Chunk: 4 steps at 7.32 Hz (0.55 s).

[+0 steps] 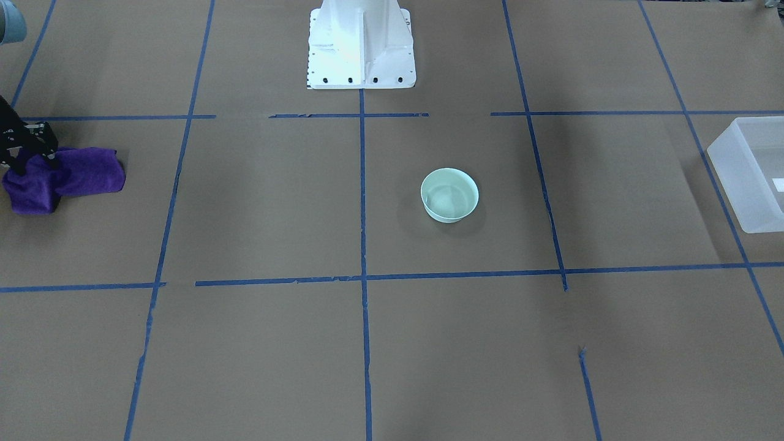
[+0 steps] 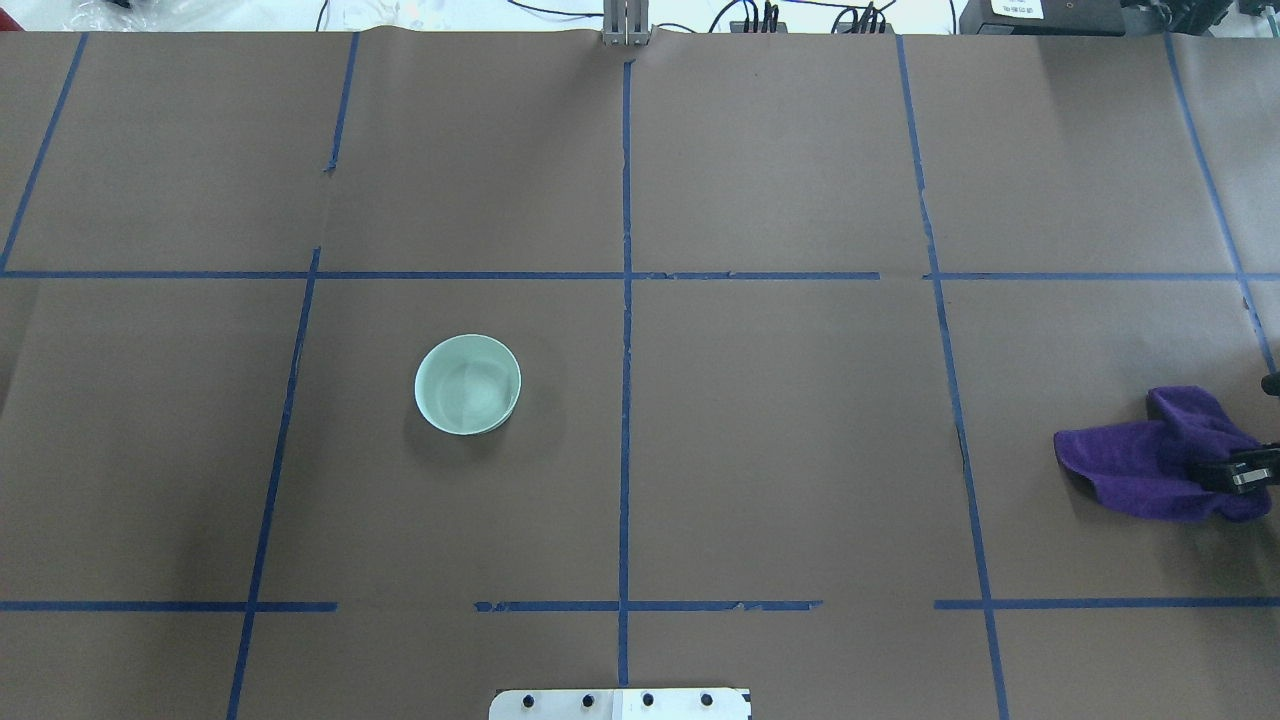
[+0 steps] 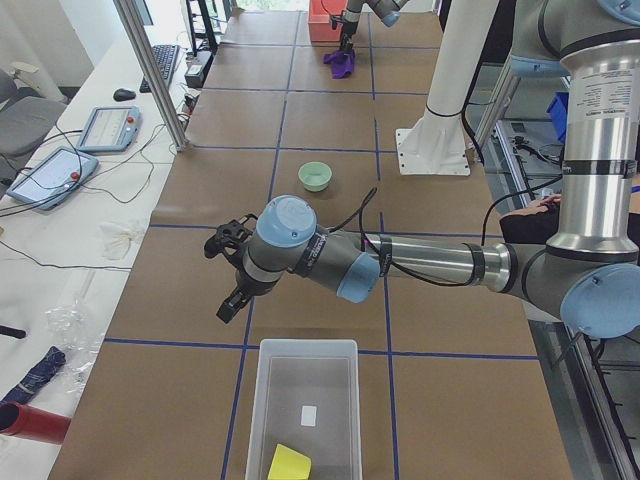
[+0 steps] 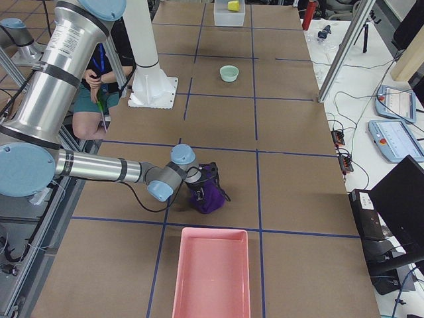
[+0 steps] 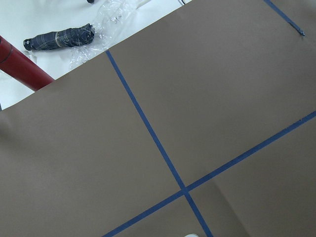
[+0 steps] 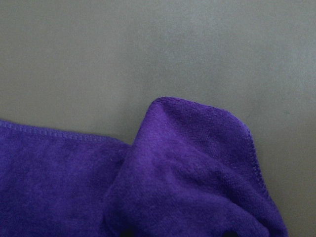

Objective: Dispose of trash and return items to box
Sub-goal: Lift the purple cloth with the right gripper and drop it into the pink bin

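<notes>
The pale mint-green bowl (image 1: 450, 195) stands upright and empty near the table's middle; it also shows in the overhead view (image 2: 468, 384). The frosted box (image 1: 744, 177) sits at the table's end on my left side and holds a yellow item (image 3: 290, 462). My left gripper (image 3: 222, 280) hovers over the table between the bowl (image 3: 314, 176) and the box (image 3: 305, 400); I cannot tell whether it is open or shut. My right gripper (image 1: 27, 153) is closing on a bunched purple cloth (image 1: 73, 177) that lies on the table at the far right (image 2: 1150, 460).
A pink tray (image 4: 212, 271) lies at the table's right end, just beyond the cloth (image 4: 209, 192). The white robot base (image 1: 361, 46) stands at the table's near middle edge. A folded umbrella (image 5: 59, 37) and a red cylinder (image 5: 22, 66) lie off the table's left end.
</notes>
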### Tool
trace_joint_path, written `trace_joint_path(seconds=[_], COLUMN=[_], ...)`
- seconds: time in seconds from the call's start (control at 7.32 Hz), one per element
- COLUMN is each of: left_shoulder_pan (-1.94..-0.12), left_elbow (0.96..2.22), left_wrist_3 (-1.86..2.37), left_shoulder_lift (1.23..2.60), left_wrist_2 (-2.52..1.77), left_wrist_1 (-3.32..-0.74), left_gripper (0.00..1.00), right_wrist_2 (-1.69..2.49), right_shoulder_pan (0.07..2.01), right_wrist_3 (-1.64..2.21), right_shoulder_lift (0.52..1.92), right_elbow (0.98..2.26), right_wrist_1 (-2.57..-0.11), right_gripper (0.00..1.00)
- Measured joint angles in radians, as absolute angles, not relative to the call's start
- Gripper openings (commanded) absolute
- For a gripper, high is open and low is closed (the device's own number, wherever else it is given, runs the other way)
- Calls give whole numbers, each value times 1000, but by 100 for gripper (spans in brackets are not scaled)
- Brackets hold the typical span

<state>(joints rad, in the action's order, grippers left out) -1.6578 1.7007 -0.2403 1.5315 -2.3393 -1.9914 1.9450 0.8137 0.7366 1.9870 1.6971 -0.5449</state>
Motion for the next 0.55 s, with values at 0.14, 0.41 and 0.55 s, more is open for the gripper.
trace_joint_path(seconds=[0.14, 0.41, 0.55], left_shoulder_pan=[-1657, -1657, -1657], left_elbow=[1700, 1699, 1698], left_wrist_3=[-241, -241, -241], left_shoulder_lift=[1531, 1531, 1531], left_wrist_2=[-2339, -2339, -2339], left_wrist_1=[-2001, -2008, -2009], left_gripper=[100, 100, 100], right_wrist_2=[1962, 2057, 2130], right_shoulder_pan=[819, 871, 932], right_wrist_3=[736, 732, 722], right_shoulder_lift=[1992, 2005, 2003], right_elbow=[1723, 1829, 1905], right_wrist_1=[-547, -625, -718], right_gripper=[0, 0, 0])
